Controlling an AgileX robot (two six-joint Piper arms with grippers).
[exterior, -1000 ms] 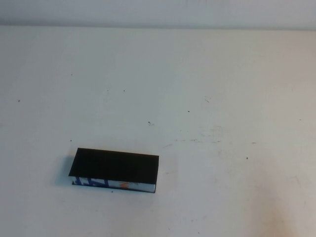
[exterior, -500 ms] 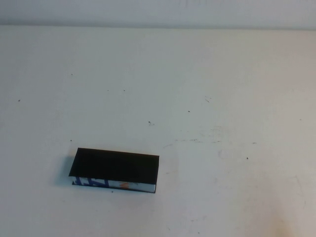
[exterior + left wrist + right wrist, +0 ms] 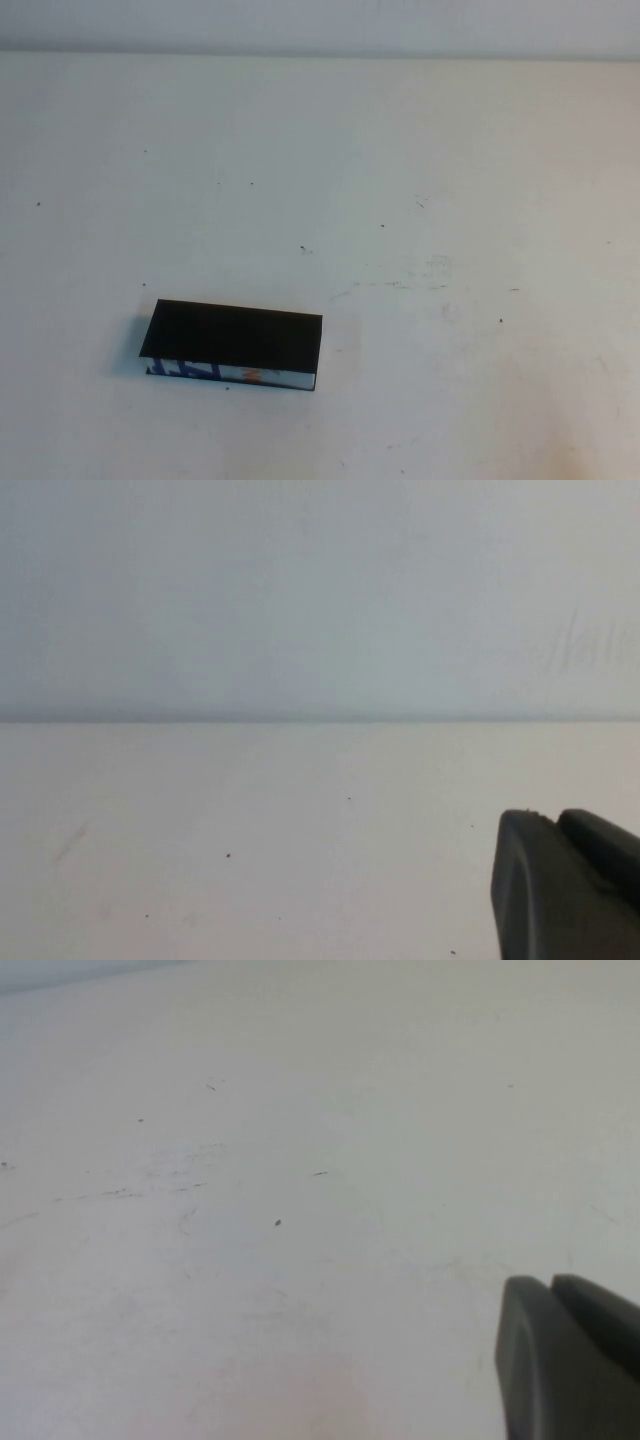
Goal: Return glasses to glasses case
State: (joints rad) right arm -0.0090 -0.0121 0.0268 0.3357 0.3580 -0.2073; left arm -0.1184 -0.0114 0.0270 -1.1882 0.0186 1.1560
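Note:
The glasses case (image 3: 235,336) lies on the white table at the near left in the high view. It is a flat black box with its lid down and a blue, white and orange printed front edge. The glasses are not in view. Neither arm shows in the high view. My left gripper (image 3: 556,816) shows in the left wrist view over bare table, its two dark fingers pressed together with nothing between them. My right gripper (image 3: 551,1281) shows in the right wrist view over bare table, also closed and empty. The case shows in neither wrist view.
The white table (image 3: 450,200) has small dark specks and faint scuff marks (image 3: 395,285) near its middle. A pale wall (image 3: 320,25) runs along the table's far edge.

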